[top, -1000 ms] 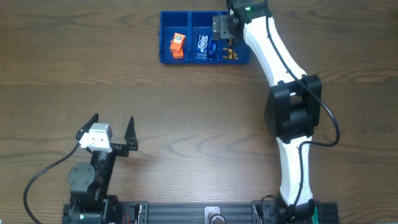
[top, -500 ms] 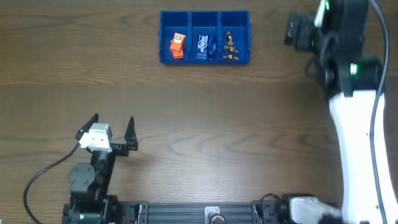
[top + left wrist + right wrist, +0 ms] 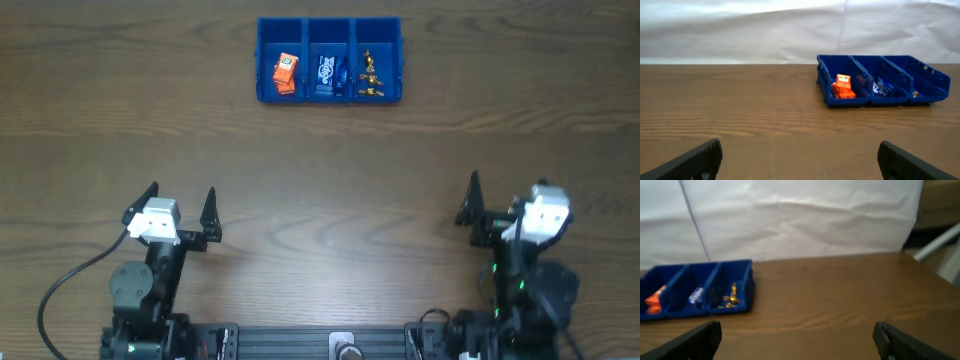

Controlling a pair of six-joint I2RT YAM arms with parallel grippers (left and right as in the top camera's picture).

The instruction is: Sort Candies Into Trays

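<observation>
A blue tray (image 3: 262, 50) with three compartments stands at the far middle of the table. Its left compartment holds orange candies (image 3: 287, 72), the middle one blue-wrapped candies (image 3: 326, 72), the right one gold candies (image 3: 370, 76). My left gripper (image 3: 181, 192) is open and empty near the front left, far from the tray (image 3: 850, 102); the orange candies (image 3: 843, 86) lie ahead of the gripper (image 3: 800, 165). My right gripper (image 3: 505, 195) is open and empty near the front right. Its wrist view has the tray (image 3: 700, 311) and gold candies (image 3: 731, 299) beyond the gripper (image 3: 795, 342).
The wooden table (image 3: 330, 190) is bare between the tray and both grippers. A white backdrop (image 3: 740, 25) rises behind the table's far edge.
The right arm has pulled back from over the tray's right side, swung past the far right, and come back to the front right with its gripper open. The left arm is unchanged.
</observation>
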